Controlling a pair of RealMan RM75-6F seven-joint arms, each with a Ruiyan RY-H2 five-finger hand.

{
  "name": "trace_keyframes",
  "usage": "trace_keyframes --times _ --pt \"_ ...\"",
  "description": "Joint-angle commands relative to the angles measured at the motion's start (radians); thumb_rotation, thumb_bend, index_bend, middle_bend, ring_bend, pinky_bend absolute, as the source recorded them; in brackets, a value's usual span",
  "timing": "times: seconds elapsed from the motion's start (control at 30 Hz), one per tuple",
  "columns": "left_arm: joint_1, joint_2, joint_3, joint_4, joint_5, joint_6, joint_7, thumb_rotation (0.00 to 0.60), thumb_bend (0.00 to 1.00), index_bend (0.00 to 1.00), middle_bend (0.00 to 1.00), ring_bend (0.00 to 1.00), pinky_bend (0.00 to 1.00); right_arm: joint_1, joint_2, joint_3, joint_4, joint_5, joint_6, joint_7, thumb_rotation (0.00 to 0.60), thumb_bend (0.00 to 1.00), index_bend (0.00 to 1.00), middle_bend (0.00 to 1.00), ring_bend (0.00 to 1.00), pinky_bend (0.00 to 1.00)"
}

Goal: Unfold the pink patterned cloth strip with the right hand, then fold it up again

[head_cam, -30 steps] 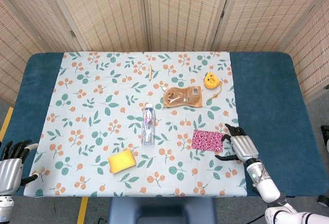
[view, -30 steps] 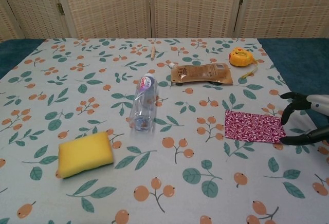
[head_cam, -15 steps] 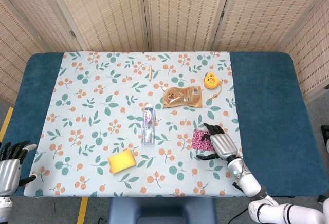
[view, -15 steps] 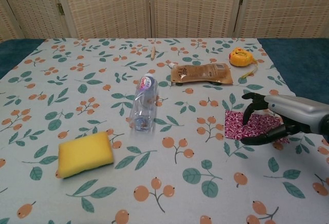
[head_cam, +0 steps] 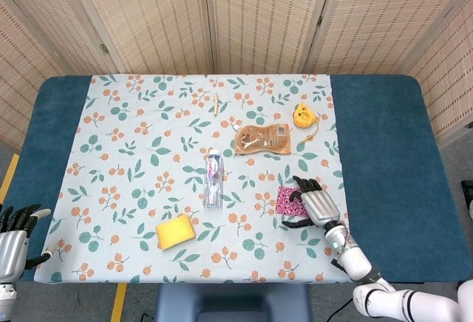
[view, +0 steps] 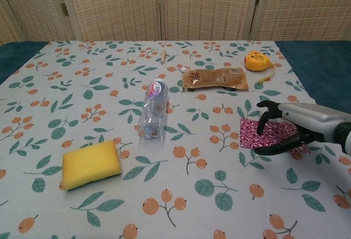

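The pink patterned cloth strip [head_cam: 287,199] [view: 253,134] lies folded and flat on the floral tablecloth, right of centre. My right hand [head_cam: 313,205] [view: 293,125] is down at table level over its right half with fingers spread and curved down around it; whether they touch the cloth is unclear. Most of the cloth's right side is hidden under the hand. My left hand [head_cam: 13,242] hangs off the table's near left corner, fingers apart, holding nothing.
A plastic water bottle [head_cam: 213,179] lies at the centre, a yellow sponge [head_cam: 175,231] near the front. A brown pouch [head_cam: 261,139], a yellow tape measure [head_cam: 301,116] and a pencil [head_cam: 216,105] lie further back. Blue table surface [head_cam: 384,152] flanks the tablecloth.
My right hand has moved left from beside the cloth's right edge to over the cloth, covering its right half. The left hand has barely moved.
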State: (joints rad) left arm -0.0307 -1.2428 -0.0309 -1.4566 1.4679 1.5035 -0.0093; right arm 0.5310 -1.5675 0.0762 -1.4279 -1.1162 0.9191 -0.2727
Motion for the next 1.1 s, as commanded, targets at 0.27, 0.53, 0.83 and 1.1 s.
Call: trace_keyframes --times 0.27,0.53,0.83,1.1 --pt "0.000 0.000 -0.002 -0.006 0.003 0.006 0.005 0.600 0.33 0.28 0.19 0.16 0.00 -0.034 0.040 -0.021 -0.026 -0.045 0.039 0.048 0.269 0.17 0.34 0.02 0.00 0.00" --pt "0.001 -0.001 0.002 -0.009 0.007 0.004 0.009 0.600 0.33 0.28 0.19 0.16 0.00 -0.057 0.061 -0.036 -0.019 -0.053 0.045 0.069 0.268 0.17 0.34 0.02 0.00 0.00" --pt "0.006 0.000 0.002 -0.008 0.005 0.010 0.005 0.600 0.33 0.28 0.19 0.16 0.00 -0.065 0.060 -0.037 0.007 -0.040 0.035 0.072 0.268 0.17 0.34 0.02 0.00 0.00" --pt "0.004 -0.005 0.000 -0.001 0.004 0.005 0.001 0.600 0.33 0.28 0.19 0.15 0.00 -0.092 0.085 -0.045 0.008 -0.033 0.050 0.077 0.269 0.17 0.34 0.02 0.00 0.00"
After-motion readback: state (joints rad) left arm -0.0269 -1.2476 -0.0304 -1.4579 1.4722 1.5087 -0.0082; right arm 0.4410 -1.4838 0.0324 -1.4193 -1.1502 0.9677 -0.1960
